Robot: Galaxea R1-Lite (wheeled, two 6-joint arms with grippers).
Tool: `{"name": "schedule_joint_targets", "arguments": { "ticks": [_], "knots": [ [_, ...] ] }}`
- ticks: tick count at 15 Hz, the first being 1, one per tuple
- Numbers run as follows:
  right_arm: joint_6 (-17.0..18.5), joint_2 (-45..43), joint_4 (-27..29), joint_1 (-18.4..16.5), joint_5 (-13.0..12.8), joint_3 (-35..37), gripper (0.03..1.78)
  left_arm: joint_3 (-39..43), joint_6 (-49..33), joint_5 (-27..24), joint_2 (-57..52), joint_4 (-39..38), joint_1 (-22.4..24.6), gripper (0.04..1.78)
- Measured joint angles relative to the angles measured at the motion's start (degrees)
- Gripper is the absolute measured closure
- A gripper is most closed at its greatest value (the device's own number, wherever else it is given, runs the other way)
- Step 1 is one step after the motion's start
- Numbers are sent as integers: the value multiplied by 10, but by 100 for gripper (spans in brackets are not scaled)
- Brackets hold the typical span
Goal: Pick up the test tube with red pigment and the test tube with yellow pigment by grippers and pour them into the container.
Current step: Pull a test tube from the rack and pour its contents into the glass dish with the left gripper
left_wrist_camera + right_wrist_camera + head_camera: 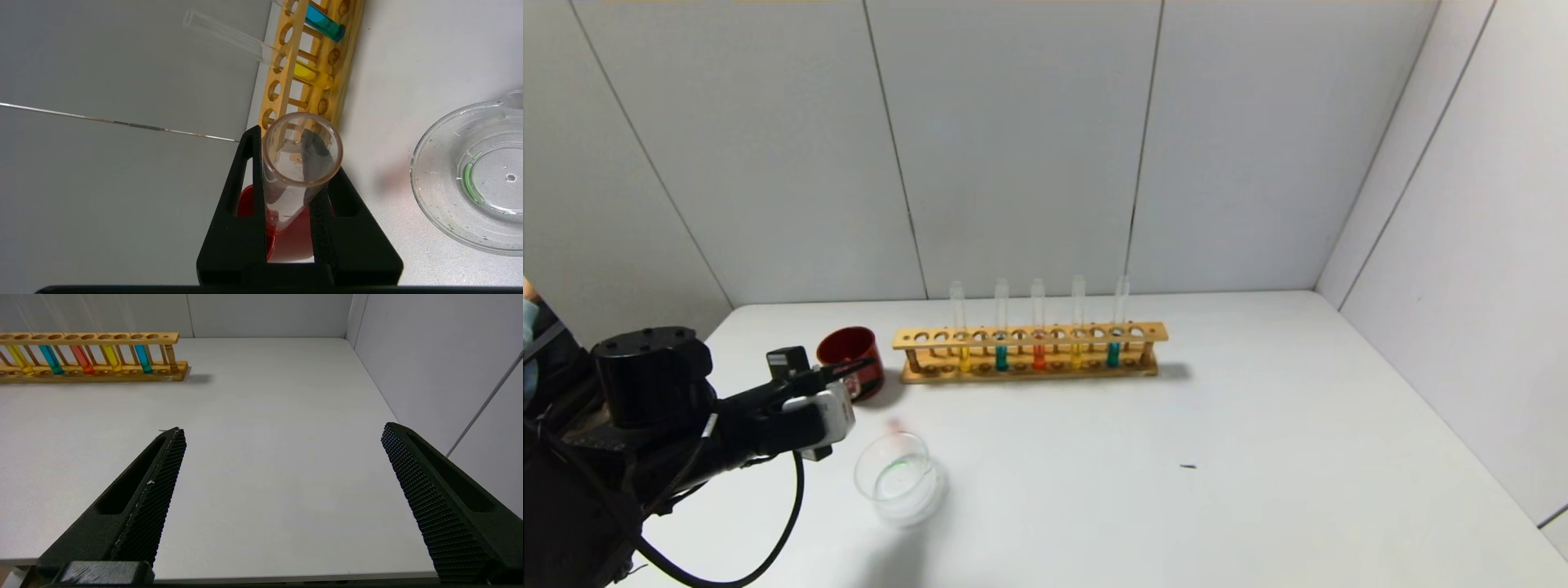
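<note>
Your left gripper [292,179] is clamped on a glass tube [300,157] left of the rack [1029,353], over the red cup [851,349]. It's light, slick, breakable: hold mid-length, gently. The yellow tube [964,359] waits racked, the dish [900,483] nearer. Your right gripper [282,437] idles wide.

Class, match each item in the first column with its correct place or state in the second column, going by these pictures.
Column one:
1. left gripper
2. right gripper
3. glass dish
4. dark red cup

Column two:
A. open, holding nothing
B. beside the left end of the wooden rack
C. shut on a test tube
D. on the table, nearer the robot than the cup

Pairs: 1-C, 2-A, 3-D, 4-B
</note>
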Motion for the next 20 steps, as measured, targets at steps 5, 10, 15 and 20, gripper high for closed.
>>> {"name": "schedule_joint_targets", "arguments": {
  "ticks": [5, 10, 15, 20],
  "knots": [
    [0, 0, 0, 0, 0, 0, 6, 10, 47, -1, -8, -8, 0, 148],
    [0, 0, 0, 0, 0, 0, 6, 18, 118, 0, 2, -5, 1, 148],
    [0, 0, 0, 0, 0, 0, 6, 5, 197, 19, 25, -5, 0, 148],
    [0, 0, 0, 0, 0, 0, 6, 3, 236, 48, 42, -7, 0, 148]
  ]
}}
